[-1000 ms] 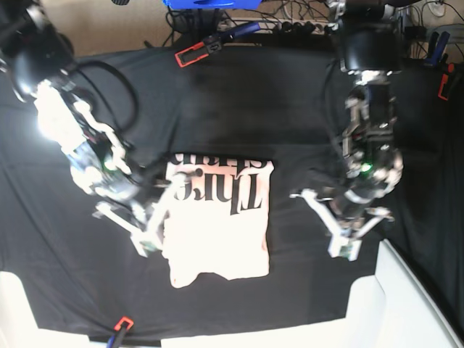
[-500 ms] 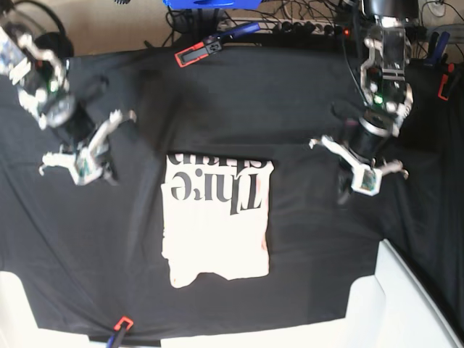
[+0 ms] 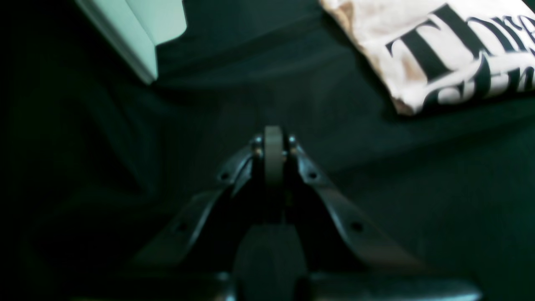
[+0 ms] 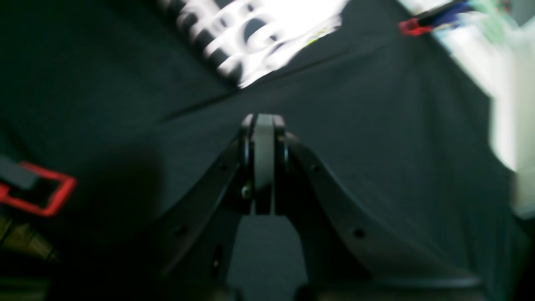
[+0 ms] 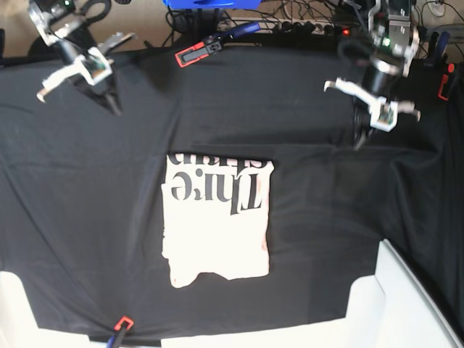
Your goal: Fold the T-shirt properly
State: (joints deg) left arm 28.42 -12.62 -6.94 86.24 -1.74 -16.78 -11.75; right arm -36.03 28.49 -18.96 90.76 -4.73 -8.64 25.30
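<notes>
The T-shirt (image 5: pixel 217 221) lies folded into a pale pink rectangle in the middle of the black table cloth (image 5: pixel 312 217), with black letters facing up. My left gripper (image 5: pixel 359 136) is shut and empty, up near the back right, well away from the shirt. In the left wrist view its fingertips (image 3: pixel 273 138) are pressed together and a shirt corner (image 3: pixel 451 50) shows at top right. My right gripper (image 5: pixel 111 103) is shut and empty at the back left. In the blurred right wrist view its fingertips (image 4: pixel 263 125) are together, with the shirt (image 4: pixel 259 33) beyond them.
Red clamps grip the cloth at the back (image 5: pixel 194 53), the front edge (image 5: pixel 122 324) and the right edge (image 5: pixel 444 83). White panels (image 5: pixel 395 304) stand at the front right and front left corners. A blue object (image 5: pixel 206 3) and cables lie behind the table.
Both arms have pulled away from the shirt's sides toward the back corners of the table. The folded shirt has stayed where it was.
</notes>
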